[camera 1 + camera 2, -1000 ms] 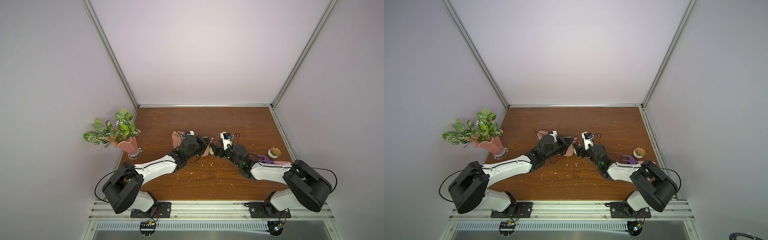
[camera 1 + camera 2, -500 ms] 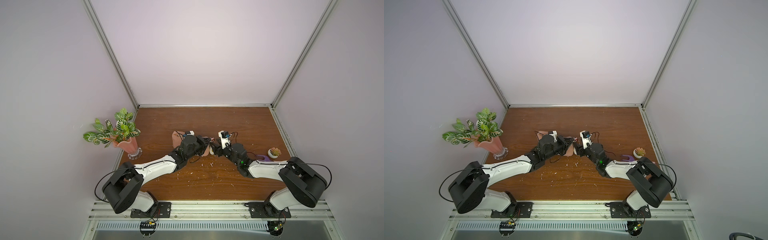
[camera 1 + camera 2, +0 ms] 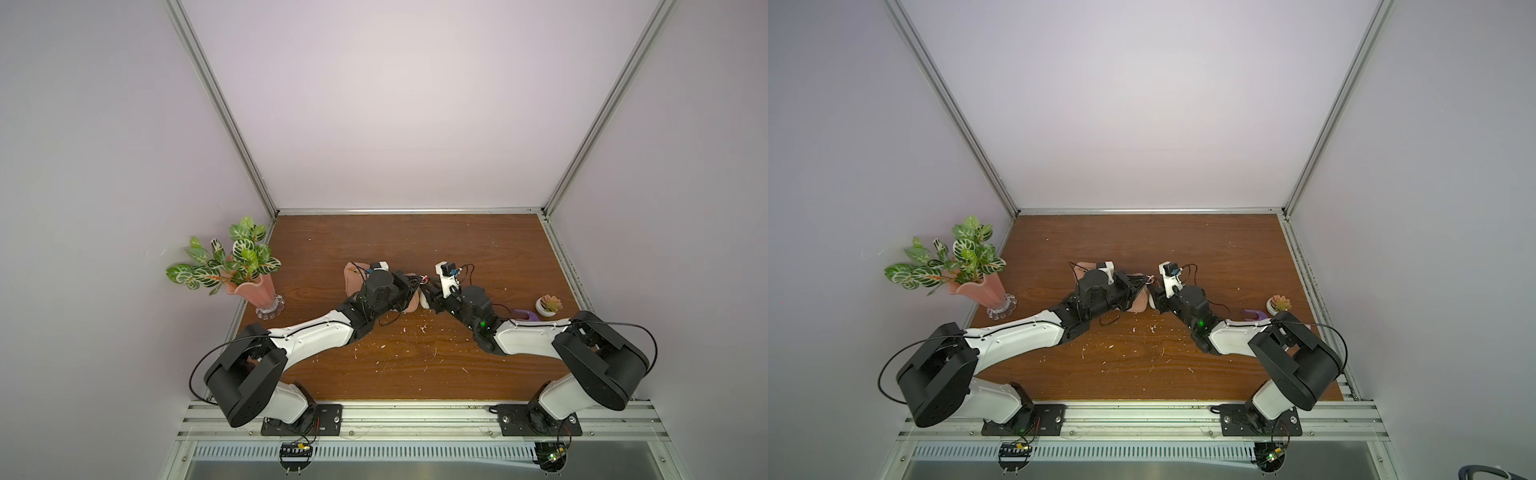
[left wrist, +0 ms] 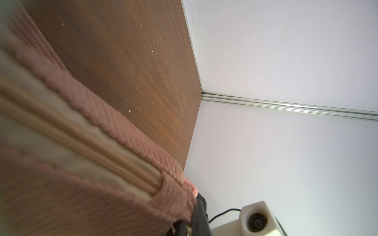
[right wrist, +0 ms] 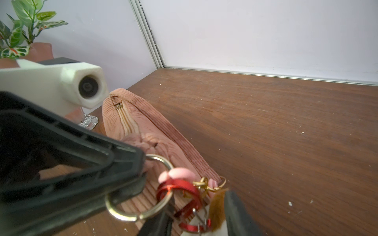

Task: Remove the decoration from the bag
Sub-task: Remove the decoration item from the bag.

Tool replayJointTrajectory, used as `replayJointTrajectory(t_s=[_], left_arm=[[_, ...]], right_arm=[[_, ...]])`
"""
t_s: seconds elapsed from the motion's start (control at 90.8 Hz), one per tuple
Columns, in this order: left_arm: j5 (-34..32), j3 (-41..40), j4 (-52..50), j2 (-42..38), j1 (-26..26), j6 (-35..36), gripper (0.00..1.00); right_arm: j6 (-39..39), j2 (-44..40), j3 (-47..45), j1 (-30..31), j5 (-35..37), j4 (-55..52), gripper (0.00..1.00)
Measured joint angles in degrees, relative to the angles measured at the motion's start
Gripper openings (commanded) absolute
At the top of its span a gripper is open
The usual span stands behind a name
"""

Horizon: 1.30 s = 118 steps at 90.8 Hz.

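Note:
The dusty-pink bag (image 5: 143, 130) lies on the wooden table, mostly under my left arm in both top views (image 3: 353, 276) (image 3: 1079, 270). My left gripper (image 5: 141, 163) (image 3: 417, 281) is shut on the fabric tab at the bag's end. From that tab hang a silver key ring (image 5: 141, 212) and a red clip (image 5: 178, 190). The decoration (image 5: 216, 210) (image 3: 424, 300), cream-white with a tan-brown patch, hangs from the clip between the fingers of my right gripper (image 5: 200, 222). One finger (image 5: 239, 214) touches its fur. The clip hides the other side.
A pink vase with leaves (image 3: 249, 286) stands at the left edge. A small succulent (image 3: 547, 305) and a purple object (image 3: 524, 316) sit by my right arm. White crumbs (image 3: 415, 328) dot the table. Walls enclose three sides.
My right gripper has edged a little left toward the bag's end. The left arm and the bag have stayed put.

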Motion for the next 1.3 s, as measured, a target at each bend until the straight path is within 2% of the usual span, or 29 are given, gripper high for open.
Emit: replayJointTrajectory(t_s=[0.176,0.528,0.715,0.87,1.299], left_arm=[[0.0,0.0,0.0,0.0,0.0,0.0,0.00],[0.0,0.0,0.0,0.0,0.0,0.0,0.00],[0.0,0.0,0.0,0.0,0.0,0.0,0.00],[0.0,0.0,0.0,0.0,0.0,0.0,0.00],[1.0,0.0,0.1,0.0,0.0,0.0,0.00]], right_arm=[[0.1,0.0,0.0,0.0,-0.3,0.4,0.34],[0.2,0.0,0.1,-0.3,-1.8,0.5,0.15],[0.2,0.0,0.1,-0.4,-2.0,0.5,0.09],[0.5,0.0,0.1,-0.7,-2.6,0.5,0.00],[1.7,-2.9,-3.3,-1.0,-3.0,1.6,0.00]])
